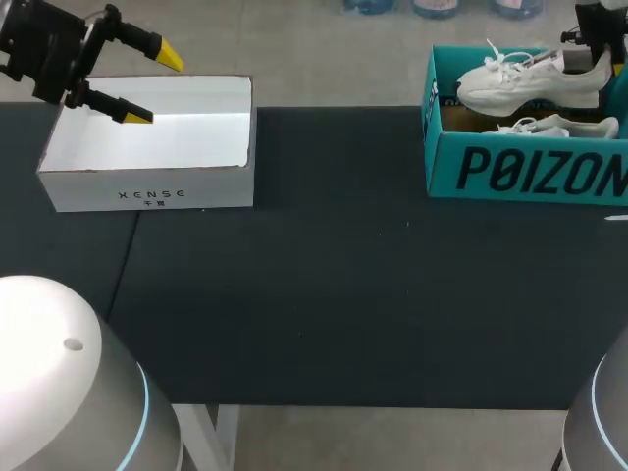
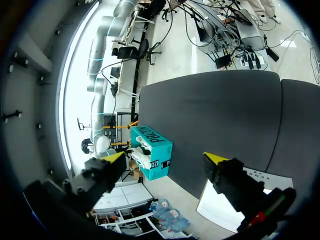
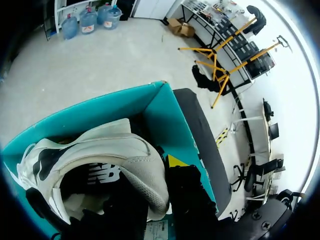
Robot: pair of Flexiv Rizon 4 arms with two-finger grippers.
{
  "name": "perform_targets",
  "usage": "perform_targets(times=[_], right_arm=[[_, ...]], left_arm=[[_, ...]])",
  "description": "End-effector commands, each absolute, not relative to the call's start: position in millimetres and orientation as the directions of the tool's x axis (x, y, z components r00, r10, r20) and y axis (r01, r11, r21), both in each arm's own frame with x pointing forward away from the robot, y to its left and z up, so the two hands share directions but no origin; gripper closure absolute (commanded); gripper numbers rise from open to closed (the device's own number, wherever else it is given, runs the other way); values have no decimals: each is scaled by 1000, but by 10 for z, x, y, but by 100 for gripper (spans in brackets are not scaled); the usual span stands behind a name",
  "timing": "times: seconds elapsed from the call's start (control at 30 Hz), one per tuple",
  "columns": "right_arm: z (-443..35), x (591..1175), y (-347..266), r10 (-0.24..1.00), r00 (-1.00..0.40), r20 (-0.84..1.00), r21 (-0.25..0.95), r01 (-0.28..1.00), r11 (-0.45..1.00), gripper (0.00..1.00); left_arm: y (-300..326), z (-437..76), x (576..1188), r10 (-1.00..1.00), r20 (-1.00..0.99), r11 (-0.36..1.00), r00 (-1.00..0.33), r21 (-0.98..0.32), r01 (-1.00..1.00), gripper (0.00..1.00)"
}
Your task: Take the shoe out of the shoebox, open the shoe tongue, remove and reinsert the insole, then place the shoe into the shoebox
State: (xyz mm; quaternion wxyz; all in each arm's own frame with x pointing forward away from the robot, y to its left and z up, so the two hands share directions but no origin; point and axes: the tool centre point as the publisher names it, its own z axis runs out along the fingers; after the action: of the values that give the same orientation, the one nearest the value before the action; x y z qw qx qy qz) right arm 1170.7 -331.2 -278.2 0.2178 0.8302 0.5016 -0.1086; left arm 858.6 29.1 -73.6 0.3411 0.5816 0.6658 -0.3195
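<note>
A teal shoebox (image 1: 525, 167) stands at the table's far right. A white shoe (image 1: 530, 80) hangs above its rim, toe toward the middle of the table. My right gripper (image 1: 601, 54) is shut on the shoe's heel. In the right wrist view the heel (image 3: 145, 175) sits between the dark fingers of that gripper (image 3: 157, 182), with one yellow tip showing against the teal wall (image 3: 120, 107). A second white shoe (image 1: 559, 126) lies inside the box. My left gripper (image 1: 155, 86) hovers open and holding nothing over a white box (image 1: 147, 142) at the far left.
The white box is open-topped and sits at the table's back left edge. In the left wrist view the teal shoebox (image 2: 152, 152) shows far ahead between the open fingers of the left gripper (image 2: 165, 158), and the white box (image 2: 220, 210) lies under them. Dark tabletop (image 1: 343, 285) spans between the boxes.
</note>
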Motion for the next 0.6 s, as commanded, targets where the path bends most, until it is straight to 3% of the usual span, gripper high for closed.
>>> perform_targets(times=[0.03,0.6], right_arm=[[-2939,11843,-3330,786,464,-408,221,886,-408,100],[-3372,11801,-3398,762,455,-461,150,886,-438,100]], left_arm=[[289,-734,8590,559,-824,119,-91,-29,992,0],[289,-734,8590,559,-824,119,-91,-29,992,0]])
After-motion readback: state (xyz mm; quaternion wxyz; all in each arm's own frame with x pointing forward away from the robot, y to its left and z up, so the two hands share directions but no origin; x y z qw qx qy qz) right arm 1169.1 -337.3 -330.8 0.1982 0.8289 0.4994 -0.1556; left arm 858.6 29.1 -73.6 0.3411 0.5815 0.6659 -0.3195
